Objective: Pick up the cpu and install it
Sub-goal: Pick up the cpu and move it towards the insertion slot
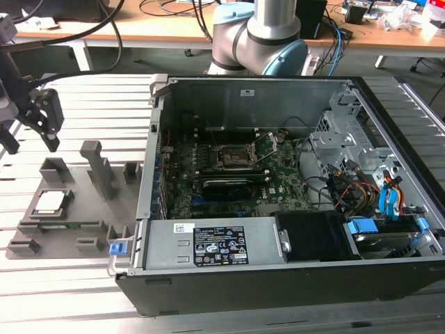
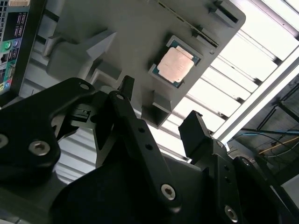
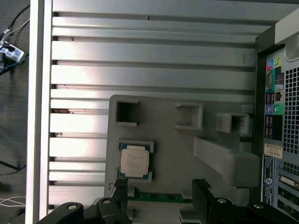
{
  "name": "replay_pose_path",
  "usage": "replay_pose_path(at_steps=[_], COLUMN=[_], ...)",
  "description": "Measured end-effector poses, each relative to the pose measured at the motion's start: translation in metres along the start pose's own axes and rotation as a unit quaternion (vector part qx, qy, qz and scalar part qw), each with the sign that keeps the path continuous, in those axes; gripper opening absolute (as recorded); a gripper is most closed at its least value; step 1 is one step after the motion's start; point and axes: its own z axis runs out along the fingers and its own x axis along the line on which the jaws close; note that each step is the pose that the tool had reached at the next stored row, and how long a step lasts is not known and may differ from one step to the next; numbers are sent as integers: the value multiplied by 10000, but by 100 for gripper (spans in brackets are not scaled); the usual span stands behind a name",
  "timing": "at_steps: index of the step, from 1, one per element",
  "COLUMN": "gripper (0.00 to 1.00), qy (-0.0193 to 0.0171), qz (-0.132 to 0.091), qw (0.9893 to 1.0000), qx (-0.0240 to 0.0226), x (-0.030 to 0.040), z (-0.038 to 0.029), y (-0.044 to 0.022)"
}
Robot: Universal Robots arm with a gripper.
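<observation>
The cpu [image 1: 52, 202] is a pale silver-white square lying flat in its recess on the grey holder tray [image 1: 76, 223], at the exterior view's left on the slatted table. My gripper [image 1: 30, 132] hangs in the air above the tray, apart from it, open with nothing between its black fingers. In both wrist views the cpu [image 2: 176, 65] [image 3: 135, 161] lies below and a little aside of the gripper [image 2: 161, 109] [image 3: 161, 189]. The black motherboard socket [image 1: 236, 156] sits inside the open computer case, its metal frame lifted.
The open computer case [image 1: 278, 264] fills the exterior view's middle and right, with cables, drives and a power supply inside. The tray carries several upright grey posts [image 1: 97, 163] and pockets. The arm's base [image 1: 261, 35] stands behind the case. A desk with cables runs along the back.
</observation>
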Motion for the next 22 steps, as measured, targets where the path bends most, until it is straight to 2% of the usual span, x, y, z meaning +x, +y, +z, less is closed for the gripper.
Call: replay_pose_path(at_steps=[11, 22], gripper=[66, 66], qy=[0, 0], qz=[0, 0], qw=[10000, 10000], qx=[0, 0], x=[2, 6], z=[86, 211], y=[0, 0])
